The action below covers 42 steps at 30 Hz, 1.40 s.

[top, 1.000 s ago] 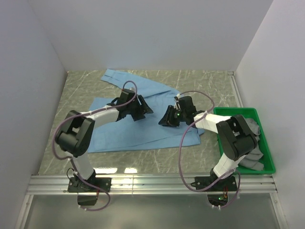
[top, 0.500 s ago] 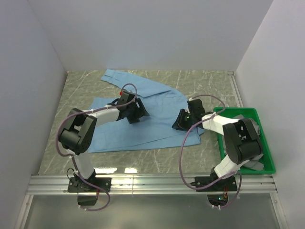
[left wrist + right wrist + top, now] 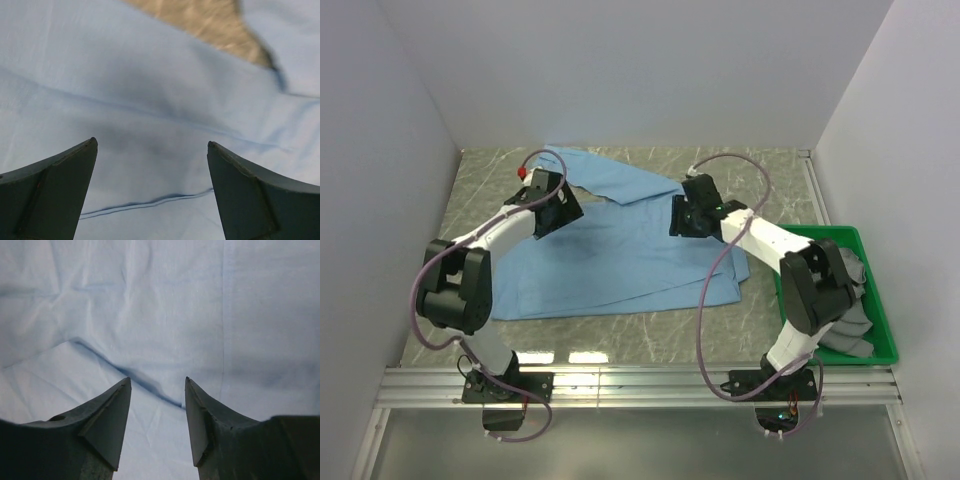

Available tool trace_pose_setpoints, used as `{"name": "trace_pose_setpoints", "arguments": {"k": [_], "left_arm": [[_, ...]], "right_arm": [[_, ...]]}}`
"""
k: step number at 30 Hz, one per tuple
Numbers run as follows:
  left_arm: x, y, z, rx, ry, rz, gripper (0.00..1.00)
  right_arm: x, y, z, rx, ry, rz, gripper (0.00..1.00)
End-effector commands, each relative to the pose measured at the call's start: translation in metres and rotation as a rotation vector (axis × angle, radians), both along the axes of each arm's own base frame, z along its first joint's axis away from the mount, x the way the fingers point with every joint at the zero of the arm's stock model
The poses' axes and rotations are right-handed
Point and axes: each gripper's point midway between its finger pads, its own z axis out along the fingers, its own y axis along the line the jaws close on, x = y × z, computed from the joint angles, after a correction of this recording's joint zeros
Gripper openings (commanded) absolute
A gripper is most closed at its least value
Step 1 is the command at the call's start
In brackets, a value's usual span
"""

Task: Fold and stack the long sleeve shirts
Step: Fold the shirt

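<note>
Both arms have swung out from the middle of the light blue shirt (image 3: 620,255) toward its far side. A second ago the grippers sat close together over the chest. Now the left gripper (image 3: 552,207) hangs over the far-left hem corner, beside the sleeve (image 3: 620,180), and the right gripper (image 3: 686,217) over the far-right part. The shirt itself lies flat on the table (image 3: 760,170), left of centre, much as before.

Wrist views: left jaws wide apart, right jaws parted more narrowly, nothing pinched in either, cloth close beneath. I read this as lining up on the far edge for a fold toward the near side; the near sleeve is already folded in over the body.

Green tray (image 3: 817,233) at right holds grey cloth (image 3: 860,322).
</note>
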Motion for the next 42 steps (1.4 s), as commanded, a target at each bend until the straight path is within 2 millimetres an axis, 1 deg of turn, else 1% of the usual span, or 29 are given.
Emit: {"name": "trace_pose_setpoints", "arguments": {"k": [1,3,7,8,10,13,16,18,19,20,22,24,25,26,27,28,29,31,32,33,34,35,36,37,38,39,40,41,42], "left_arm": [[-0.017,0.008,-0.025,0.062,0.118,-0.010,0.97],[-0.030,0.010,-0.037,0.054,0.152,0.002,0.97],[-0.055,0.016,-0.056,0.038,0.209,0.023,0.96],[-0.066,0.021,-0.063,0.042,0.229,0.033,0.96],[-0.078,0.025,-0.070,0.039,0.252,0.050,0.96],[-0.105,0.035,-0.083,0.041,0.301,0.073,0.96],[-0.118,0.040,-0.081,0.035,0.301,0.089,0.96],[-0.123,0.043,-0.072,0.036,0.281,0.094,0.96],[-0.120,0.047,-0.064,0.048,0.259,0.105,0.96],[-0.114,0.048,-0.051,0.045,0.221,0.113,0.96],[-0.102,0.053,-0.027,0.059,0.167,0.125,0.97],[-0.086,0.068,-0.002,0.092,0.098,0.175,0.97],[-0.085,0.075,-0.002,0.110,0.098,0.200,0.97],[-0.075,0.089,0.008,0.124,0.075,0.253,0.97],[-0.069,0.095,0.012,0.113,0.066,0.286,0.97],[-0.058,0.099,0.024,0.102,0.033,0.313,0.97],[-0.051,0.109,0.021,0.099,0.045,0.351,0.97],[-0.038,0.113,0.025,0.073,0.040,0.395,0.95],[-0.024,0.116,0.029,0.068,0.038,0.416,0.95],[-0.018,0.118,0.028,0.060,0.043,0.442,0.94],[-0.004,0.119,0.041,0.044,0.013,0.457,0.93],[0.003,0.123,0.029,0.044,0.045,0.478,0.92],[0.006,0.123,0.025,0.023,0.067,0.499,0.90],[0.018,0.124,0.032,0.005,0.050,0.511,0.90],[0.021,0.127,0.016,0.002,0.097,0.528,0.89],[0.022,0.128,0.011,-0.011,0.123,0.552,0.86],[0.030,0.128,0.013,-0.022,0.121,0.560,0.84],[0.032,0.127,-0.003,-0.022,0.160,0.576,0.83],[0.030,0.138,-0.009,-0.023,0.190,0.610,0.80]], "right_arm": [[-0.002,-0.011,-0.017,-0.144,0.054,0.008,0.56],[-0.008,-0.010,-0.026,-0.168,0.079,0.025,0.57],[-0.027,-0.014,-0.046,-0.201,0.144,0.044,0.57],[-0.034,-0.017,-0.054,-0.213,0.171,0.047,0.57],[-0.046,-0.022,-0.063,-0.232,0.214,0.051,0.57],[-0.068,-0.028,-0.073,-0.247,0.273,0.058,0.57],[-0.087,-0.034,-0.077,-0.240,0.312,0.063,0.57],[-0.094,-0.036,-0.073,-0.236,0.313,0.067,0.57],[-0.096,-0.038,-0.070,-0.238,0.315,0.065,0.57],[-0.092,-0.037,-0.060,-0.230,0.287,0.067,0.57],[-0.087,-0.035,-0.047,-0.225,0.259,0.072,0.57],[-0.070,-0.032,-0.021,-0.214,0.179,0.062,0.57],[-0.064,-0.031,-0.011,-0.210,0.150,0.054,0.57],[-0.053,-0.028,0.009,-0.191,0.092,0.043,0.58],[-0.047,-0.028,0.019,-0.192,0.060,0.026,0.58],[-0.042,-0.026,0.027,-0.181,0.031,0.018,0.61],[-0.038,-0.024,0.041,-0.159,-0.003,0.010,0.61],[-0.033,-0.023,0.050,-0.143,-0.035,-0.006,0.64],[-0.033,-0.025,0.053,-0.138,-0.047,-0.014,0.65],[-0.034,-0.025,0.054,-0.137,-0.053,-0.018,0.67],[-0.034,-0.028,0.054,-0.143,-0.058,-0.025,0.67],[-0.037,-0.030,0.053,-0.146,-0.058,-0.029,0.68],[-0.039,-0.032,0.051,-0.150,-0.059,-0.032,0.68],[-0.039,-0.033,0.052,-0.150,-0.068,-0.037,0.68],[-0.042,-0.037,0.052,-0.152,-0.070,-0.040,0.69],[-0.044,-0.037,0.051,-0.153,-0.072,-0.037,0.69],[-0.044,-0.037,0.052,-0.145,-0.080,-0.040,0.69],[-0.046,-0.037,0.053,-0.139,-0.084,-0.036,0.69],[-0.047,-0.037,0.053,-0.134,-0.088,-0.036,0.69]]}}
